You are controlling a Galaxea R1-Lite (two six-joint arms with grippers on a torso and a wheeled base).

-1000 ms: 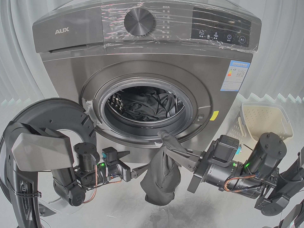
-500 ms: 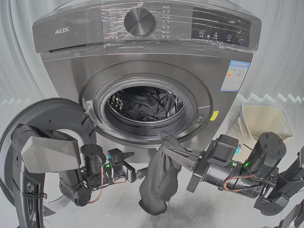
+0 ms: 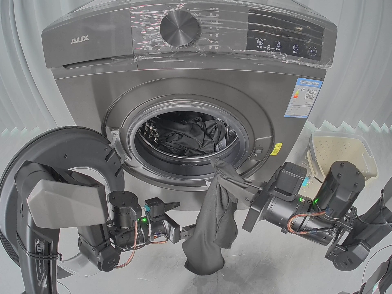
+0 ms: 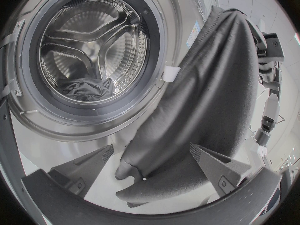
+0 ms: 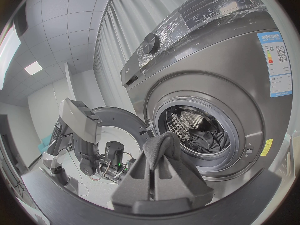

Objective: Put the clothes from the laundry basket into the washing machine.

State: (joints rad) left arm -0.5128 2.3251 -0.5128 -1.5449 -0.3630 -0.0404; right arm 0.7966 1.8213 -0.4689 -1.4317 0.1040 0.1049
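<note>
A long white curtain (image 3: 24, 82) hangs at the back of the room, in soft folds from top to bottom. The floor (image 3: 277, 266) is pale grey and smooth — a bit shiny, so light shows on it. Up above, the ceiling (image 5: 62, 25) is made of white square tiles. One flat square lamp (image 5: 32, 67) is set in it and glows bright. The far wall (image 5: 47, 107) is plain white, and a white post (image 5: 69, 78) stands next to the curtain. Low by that wall is something blue-green (image 5: 42, 146) — too small to tell what it is.
</note>
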